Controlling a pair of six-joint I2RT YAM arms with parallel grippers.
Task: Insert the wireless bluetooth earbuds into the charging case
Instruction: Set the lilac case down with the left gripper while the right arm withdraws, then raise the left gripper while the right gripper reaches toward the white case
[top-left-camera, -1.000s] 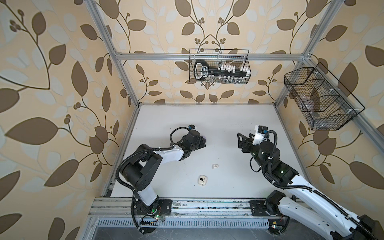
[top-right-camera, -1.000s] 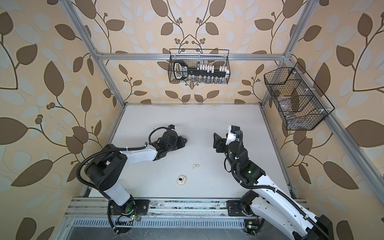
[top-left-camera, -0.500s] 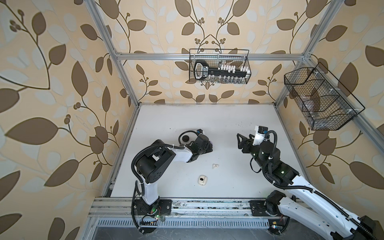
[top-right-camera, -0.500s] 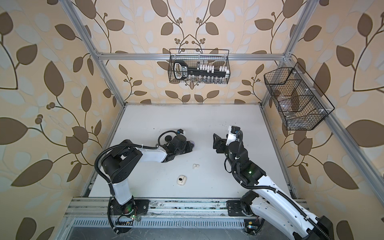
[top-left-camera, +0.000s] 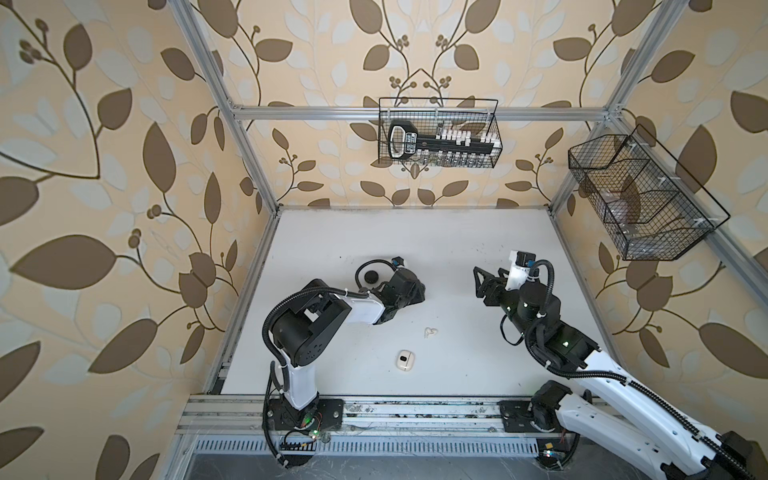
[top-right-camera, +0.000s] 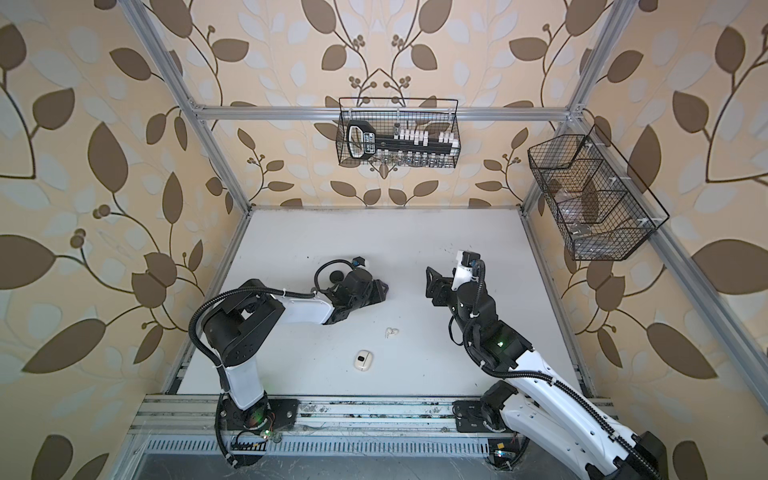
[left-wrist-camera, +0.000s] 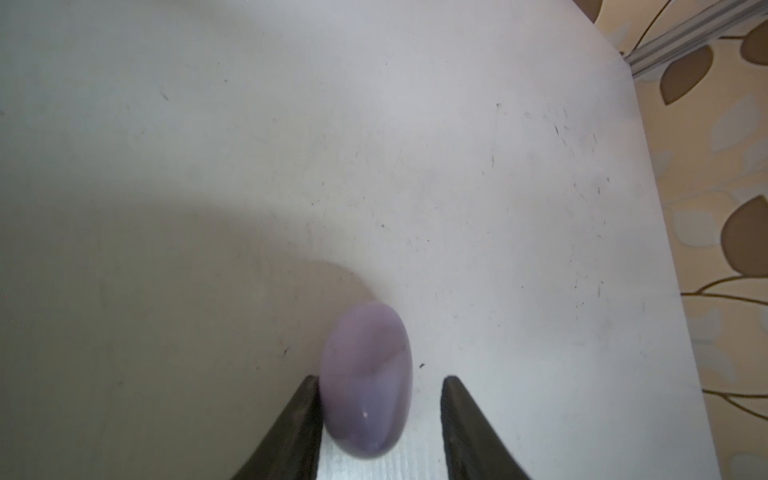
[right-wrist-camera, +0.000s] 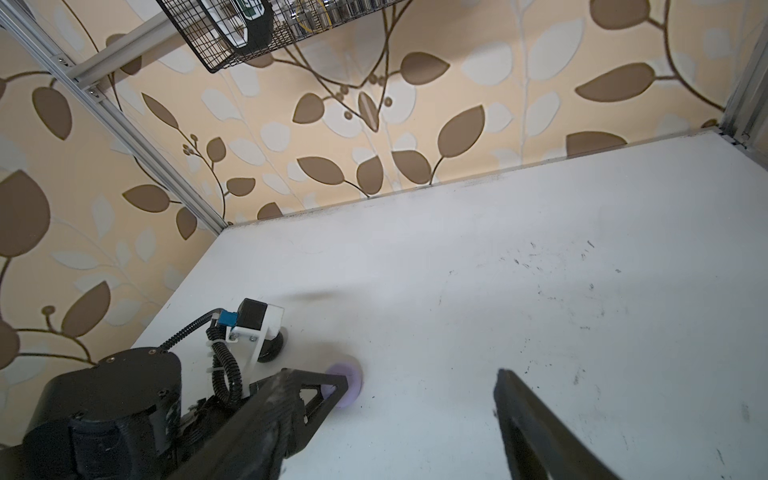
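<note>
This is a robot test cell in a lab, not a lived-in room. Bare aluminium frame (top-left-camera: 311, 113) profiles close a small booth, and its walls carry leaf wallpaper (top-left-camera: 104, 187) like a stage set. In the lower part of both top views, a left arm (top-left-camera: 307, 328) and a right arm (top-left-camera: 582, 365) are bolted on a metal rail (top-left-camera: 415, 409) at the edge of a plain white desk (top-left-camera: 415, 249). Black wire baskets hang from the frame, one at upper centre (top-left-camera: 457, 114) and one at upper right (top-left-camera: 648, 199).
</note>
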